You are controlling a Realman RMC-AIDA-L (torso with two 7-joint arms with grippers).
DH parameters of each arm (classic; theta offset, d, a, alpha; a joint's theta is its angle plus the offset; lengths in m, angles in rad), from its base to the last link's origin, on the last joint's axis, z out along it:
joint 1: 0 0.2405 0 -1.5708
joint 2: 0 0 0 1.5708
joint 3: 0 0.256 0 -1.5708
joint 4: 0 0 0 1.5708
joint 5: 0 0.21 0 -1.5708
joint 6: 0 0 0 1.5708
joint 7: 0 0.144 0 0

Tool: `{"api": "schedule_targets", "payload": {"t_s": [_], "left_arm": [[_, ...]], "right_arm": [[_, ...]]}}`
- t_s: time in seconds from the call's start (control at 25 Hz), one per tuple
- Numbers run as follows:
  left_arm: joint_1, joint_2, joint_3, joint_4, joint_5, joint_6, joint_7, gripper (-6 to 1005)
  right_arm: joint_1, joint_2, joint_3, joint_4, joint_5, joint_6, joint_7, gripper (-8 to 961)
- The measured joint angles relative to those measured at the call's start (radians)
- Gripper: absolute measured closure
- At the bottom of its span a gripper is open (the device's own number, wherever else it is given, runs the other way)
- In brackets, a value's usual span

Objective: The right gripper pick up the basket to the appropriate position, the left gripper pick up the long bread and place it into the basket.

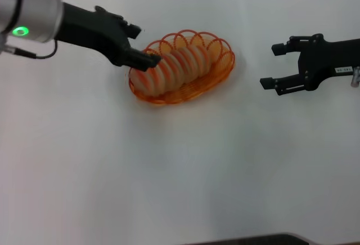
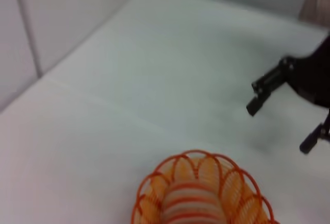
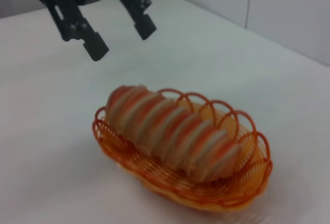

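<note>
The orange wire basket (image 1: 220, 75) rests on the white table, and the long bread (image 1: 180, 65) lies inside it along its length. My left gripper (image 1: 143, 46) is open and empty, hovering over the loaf's left end. In the right wrist view the left gripper (image 3: 121, 38) hangs above the bread (image 3: 170, 131) without touching it or the basket (image 3: 252, 183). My right gripper (image 1: 273, 66) is open and empty to the right of the basket, a short gap away. The left wrist view shows the basket's rim (image 2: 196, 154), the bread (image 2: 193, 203) and the right gripper (image 2: 279, 126) beyond.
A plain white tabletop (image 1: 169, 172) surrounds the basket. White wall panels (image 3: 289, 13) stand behind the table. A dark edge (image 1: 270, 238) shows at the table's near side.
</note>
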Motion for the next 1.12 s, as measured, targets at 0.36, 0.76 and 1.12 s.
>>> {"api": "schedule_targets", "payload": {"t_s": [0.36, 0.76, 1.12], "left_arm": [[0.190, 0.008, -0.262, -0.133, -0.229, 0.098, 0.265, 218], [0.242, 0.019, -0.373, -0.354, -0.249, 0.153, 0.516, 217], [0.242, 0.009, -0.408, -0.447, -0.255, 0.110, 0.627, 218]], "right_arm": [[-0.022, 0.007, 0.034, -0.001, 0.103, -0.001, -0.016, 27], [-0.049, 0.042, 0.084, 0.008, 0.123, 0.006, -0.117, 26], [-0.097, 0.043, 0.088, 0.090, 0.182, 0.007, -0.239, 31]]}}
